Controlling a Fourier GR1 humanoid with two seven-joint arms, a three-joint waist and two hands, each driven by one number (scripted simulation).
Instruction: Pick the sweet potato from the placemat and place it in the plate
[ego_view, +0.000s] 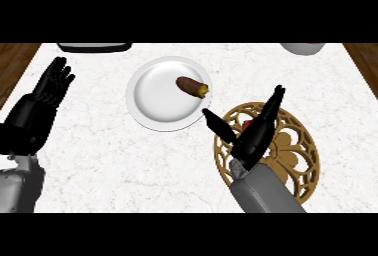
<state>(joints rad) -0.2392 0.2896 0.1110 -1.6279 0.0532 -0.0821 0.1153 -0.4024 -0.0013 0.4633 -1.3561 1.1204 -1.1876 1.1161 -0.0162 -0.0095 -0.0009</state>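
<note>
While sweet potato (192, 86) lies in plate (159, 100), right hand (255, 135) seemingly splayed, empty

One view only — the head camera looks steeply down on the counter (111, 165) from the robot's own side, near enough that both forearms enter from the lower edge — the plate (151, 100) sits mid-frame

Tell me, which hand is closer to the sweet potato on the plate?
Right. The right hand is open just below-right of the sweet potato, over the placemat. The left hand rests far off near the left edge.
</note>
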